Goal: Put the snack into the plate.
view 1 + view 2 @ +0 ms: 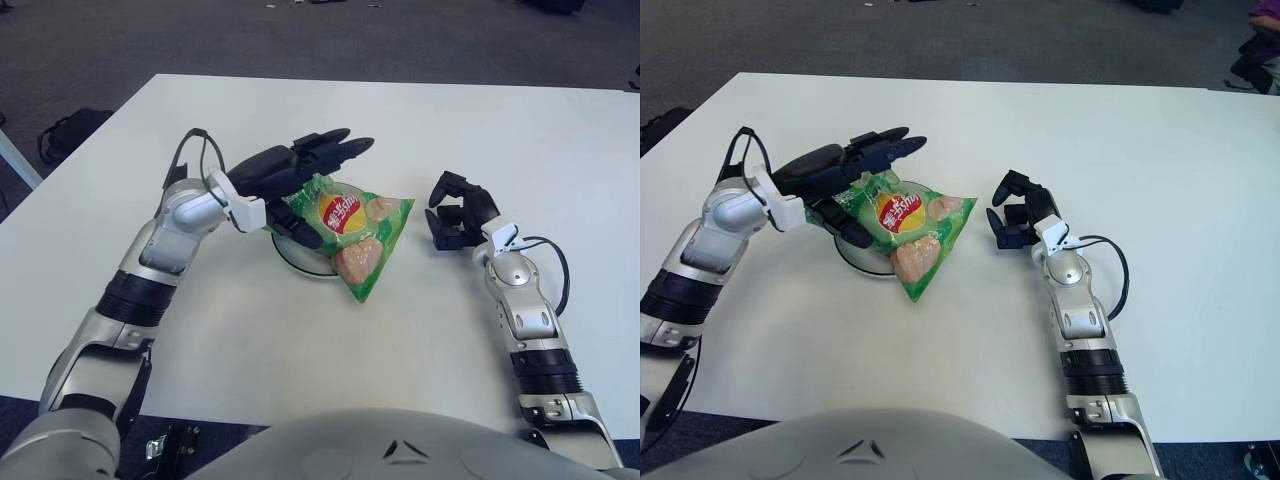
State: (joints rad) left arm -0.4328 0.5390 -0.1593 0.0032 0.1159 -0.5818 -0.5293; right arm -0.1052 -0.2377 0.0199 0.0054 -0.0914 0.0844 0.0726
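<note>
In the left eye view, a green snack bag (352,235) lies across a shallow round plate (290,252) on the white surface (520,120). The bag covers most of the plate, so only the plate's left and near rim shows; the bag's pointed lower corner reaches past the rim onto the surface. The left hand (300,170) sits at the bag's upper left corner, its dark fingers (340,148) stretched out straight and spread, holding nothing, though whether the thumb below touches the bag cannot be told. The right hand (458,212) shows to the right of the bag, apart from it, its fingers curled inward around nothing.

In the right eye view, the same bag (910,232) rests in the plate (855,255), again hiding most of the dish, with the yellow and red label facing up. The left hand (855,160) is extended over the bag's far left edge, and the right hand (1018,215) stays clear of the bag on its right side.
</note>
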